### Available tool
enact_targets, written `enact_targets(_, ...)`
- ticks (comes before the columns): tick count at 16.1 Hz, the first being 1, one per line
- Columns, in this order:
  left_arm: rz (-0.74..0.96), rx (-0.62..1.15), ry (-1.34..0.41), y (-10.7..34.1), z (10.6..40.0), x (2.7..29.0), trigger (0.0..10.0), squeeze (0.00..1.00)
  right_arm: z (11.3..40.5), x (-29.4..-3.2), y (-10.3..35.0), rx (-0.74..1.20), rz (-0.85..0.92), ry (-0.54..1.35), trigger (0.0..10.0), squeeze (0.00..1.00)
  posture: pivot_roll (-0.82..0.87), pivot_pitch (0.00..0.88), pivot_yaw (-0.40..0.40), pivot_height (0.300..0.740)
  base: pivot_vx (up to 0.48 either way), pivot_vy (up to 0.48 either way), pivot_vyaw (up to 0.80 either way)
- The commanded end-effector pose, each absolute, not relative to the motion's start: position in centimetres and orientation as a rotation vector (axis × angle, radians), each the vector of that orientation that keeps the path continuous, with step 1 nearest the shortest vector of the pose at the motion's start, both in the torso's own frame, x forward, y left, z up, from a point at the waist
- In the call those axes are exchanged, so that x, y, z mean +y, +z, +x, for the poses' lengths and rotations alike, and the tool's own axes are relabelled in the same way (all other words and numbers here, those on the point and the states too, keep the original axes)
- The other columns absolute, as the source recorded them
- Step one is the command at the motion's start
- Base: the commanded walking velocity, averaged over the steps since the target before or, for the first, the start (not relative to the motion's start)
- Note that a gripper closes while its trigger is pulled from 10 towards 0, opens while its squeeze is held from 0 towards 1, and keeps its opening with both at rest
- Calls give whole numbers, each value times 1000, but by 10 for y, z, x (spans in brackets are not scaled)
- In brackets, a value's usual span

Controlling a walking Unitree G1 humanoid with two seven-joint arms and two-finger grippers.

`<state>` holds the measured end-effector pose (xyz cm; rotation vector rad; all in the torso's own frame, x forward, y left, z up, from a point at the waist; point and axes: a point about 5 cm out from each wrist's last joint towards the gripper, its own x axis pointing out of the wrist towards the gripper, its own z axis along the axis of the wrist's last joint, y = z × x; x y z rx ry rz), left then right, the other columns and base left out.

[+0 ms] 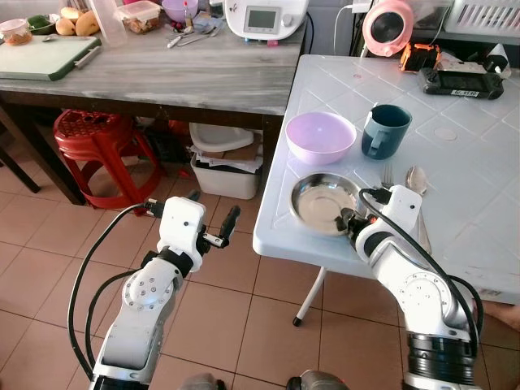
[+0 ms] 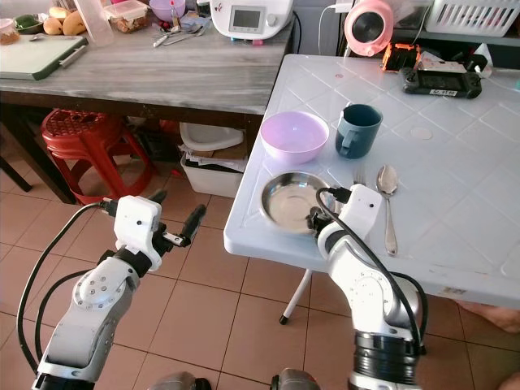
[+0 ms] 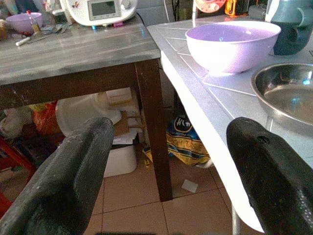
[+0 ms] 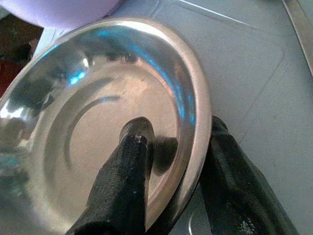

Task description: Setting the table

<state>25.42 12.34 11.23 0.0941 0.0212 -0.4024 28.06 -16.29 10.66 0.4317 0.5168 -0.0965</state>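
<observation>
I see right gripper [image 4: 171, 161] clamped on steel plate [image 1: 323, 201] rim, one finger inside, one outside | plate at white table [image 1: 471, 203] near edge | purple bowl [image 1: 320, 136], teal mug [image 1: 385, 131] beyond plate | spoon [image 1: 418, 184] beside plate | left gripper [image 1: 213, 218] spread open, off the table's edge over the floor

Head stereo pair looks forward and down over the white surface [image 1: 455, 162]. Only the right wrist camera sits close, both wrist views sharing the steel plate [image 4: 112, 117].
</observation>
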Motion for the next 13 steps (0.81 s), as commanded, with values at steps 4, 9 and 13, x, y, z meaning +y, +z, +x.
enact_targets(4,99,52,-408,108,250,124,10000,0,267,-151,66,724,431,-54,0,0,2,39,41,740,0,0,0)
enact_targets(9,99,50,-412,109,250,125,10000,0,265,-154,60,734,494,-98,0,0,5,37,46,740,0,0,0)
enact_targets(13,55,37,-334,111,257,132,10000,0,269,-157,67,646,562,-130,0,0,-4,27,47,740,0,0,0)
